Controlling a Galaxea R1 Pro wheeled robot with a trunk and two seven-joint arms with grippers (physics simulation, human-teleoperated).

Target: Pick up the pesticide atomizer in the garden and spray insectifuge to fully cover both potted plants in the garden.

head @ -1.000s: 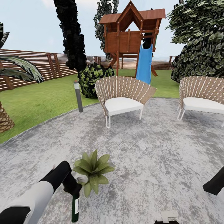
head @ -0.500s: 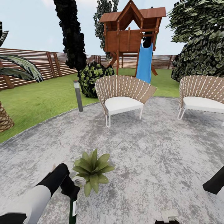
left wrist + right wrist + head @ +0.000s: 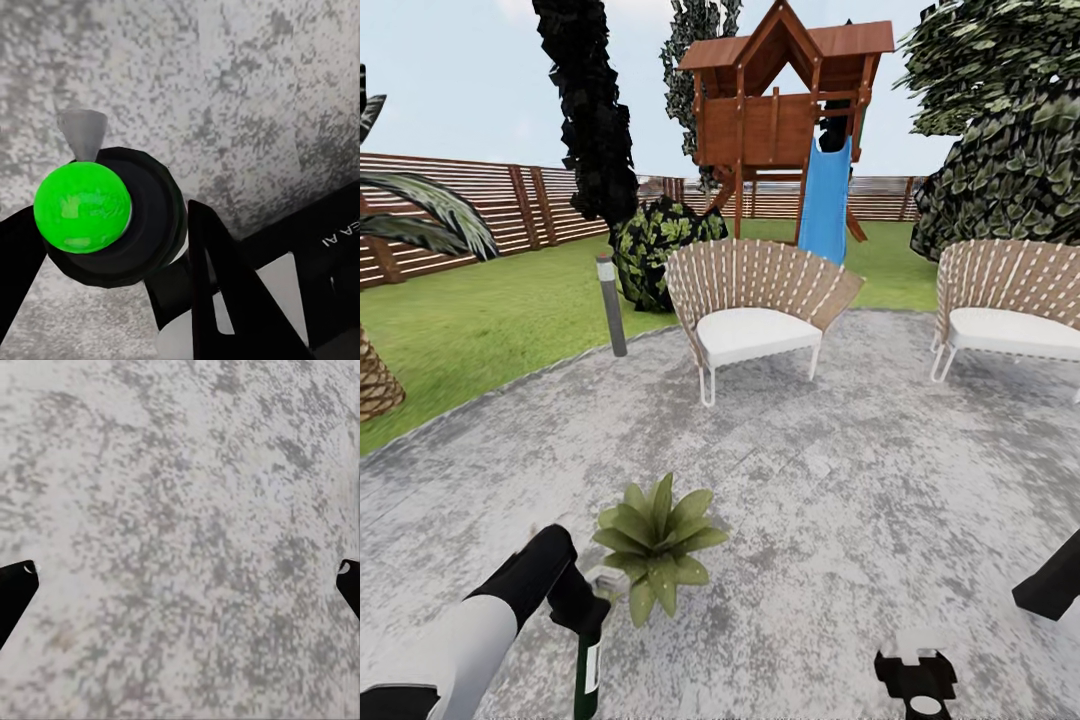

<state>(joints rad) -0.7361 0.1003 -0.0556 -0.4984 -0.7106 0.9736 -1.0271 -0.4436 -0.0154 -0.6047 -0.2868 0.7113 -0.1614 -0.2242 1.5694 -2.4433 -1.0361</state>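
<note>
- Head view: our left gripper (image 3: 588, 612), lower left, has the atomizer (image 3: 587, 668) clamped right beside one plant (image 3: 656, 541). Pickup's done; spraying both looks left.
- Left wrist: atomizer (image 3: 112, 217) sits between the fingers.
- Right wrist: right gripper (image 3: 180, 585) spread wide over patio (image 3: 187, 510), holding nothing.

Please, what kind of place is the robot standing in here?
Most likely a home back garden. A wooden play tower with a blue slide stands on the lawn, a brown slatted fence closes it in, and two woven chairs sit on a grey paved patio.
</note>
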